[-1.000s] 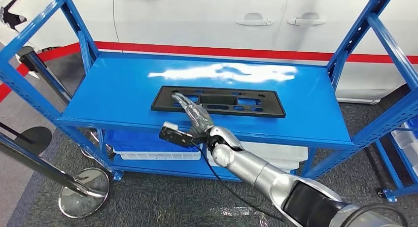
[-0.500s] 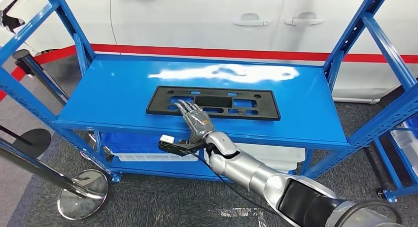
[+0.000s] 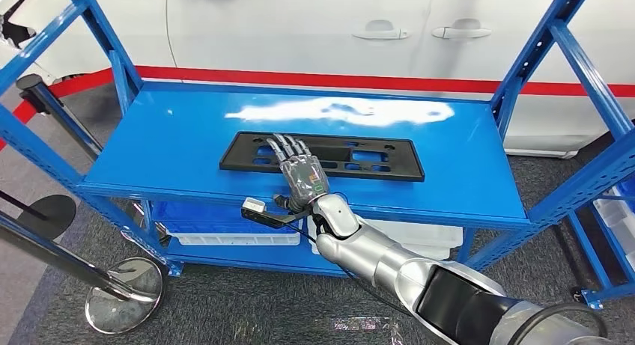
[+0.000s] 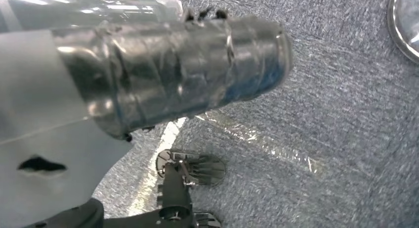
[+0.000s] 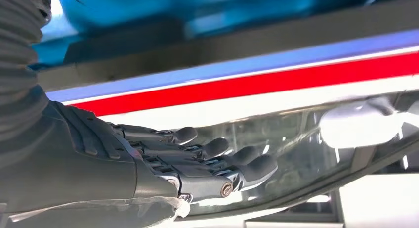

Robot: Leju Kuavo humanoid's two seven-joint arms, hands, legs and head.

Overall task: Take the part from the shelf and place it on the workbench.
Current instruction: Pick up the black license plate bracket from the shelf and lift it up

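The part [image 3: 359, 156] is a flat black rectangular plate with cut-outs, lying on the blue shelf [image 3: 172, 135] near its middle. My right hand [image 3: 302, 173] reaches over the shelf's front edge, palm down, fingers stretched straight over the plate's near left section. In the right wrist view the right hand [image 5: 163, 163] holds nothing, its fingers [image 5: 247, 166] straight and side by side, with the part's dark edge [image 5: 222, 45] close by. The left wrist view looks at grey carpet past the left hand's [image 4: 163, 69] film-wrapped grey cover; its fingers are hidden.
A white car [image 3: 314, 31] with a red barrier belt in front of it stands right behind the shelf. Blue uprights [image 3: 554, 53] frame both ends. Bins [image 3: 225, 229] sit on the lower shelf. A barrier post with a round chrome base [image 3: 123, 304] stands at the left, another blue rack [image 3: 621, 203] at the right.
My right hand has moved forward over the plate and turned palm down, fingers now flat across its near left part. The plate has stayed where it lay.
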